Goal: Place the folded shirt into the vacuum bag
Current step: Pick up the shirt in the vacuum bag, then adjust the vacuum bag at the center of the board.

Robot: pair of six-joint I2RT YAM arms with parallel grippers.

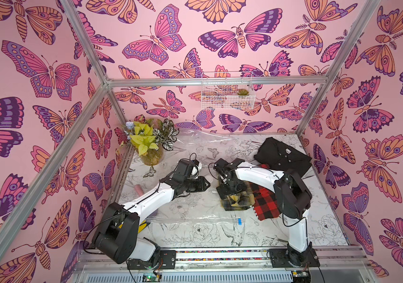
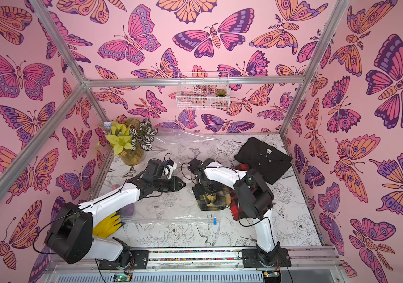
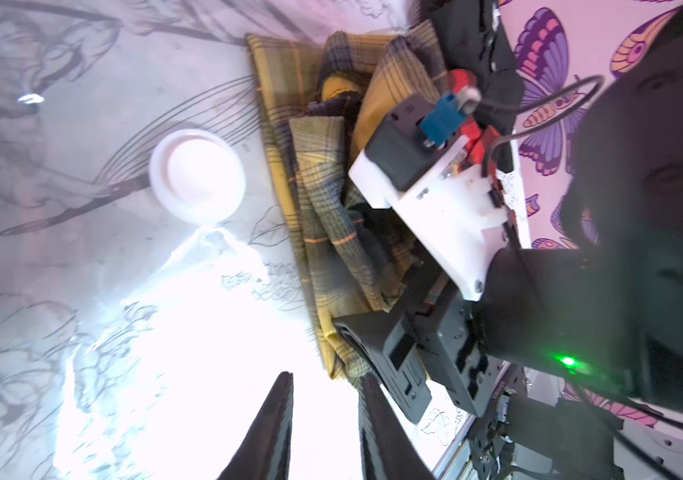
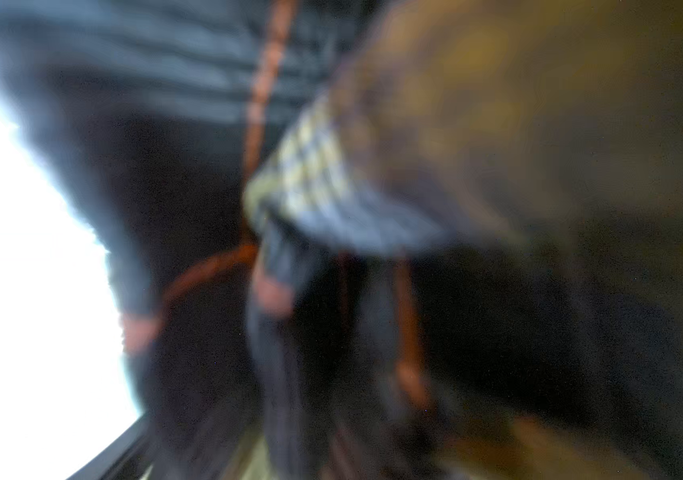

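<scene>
The right claw (image 1: pixel 231 194) points down at the folded shirt (image 1: pixel 238 203), a yellow-and-dark plaid bundle near the middle of the worktop (image 1: pixel 318 220). Its fingers are down at the cloth, but its own wrist view is only a blur of plaid, so I cannot tell whether it is grasping the shirt or released.

The left claw (image 3: pixel 326 386) reaches in from the left side, low over the vacuum bag (image 1: pixel 190 152). Its jaws stand a little apart, and glare on the plastic hides whether any film is pinched between them. Ahead of it in the left wrist view sits the round white valve (image 3: pixel 197 176), with the shirt just beside it.

The clear bag spreads from the far left corner toward the near edge, where its blue slider (image 1: pixel 239 221) sits. Whether the shirt lies inside the bag or on top of it cannot be told.

A red-and-black checked cloth (image 1: pixel 266 199) touches the shirt on its right, under the right arm. A folded black garment (image 1: pixel 283 156) occupies the far right corner and a potted plant (image 1: pixel 149 144) the far left corner. A yellow glove (image 2: pixel 107 224) lies near the near left corner.
</scene>
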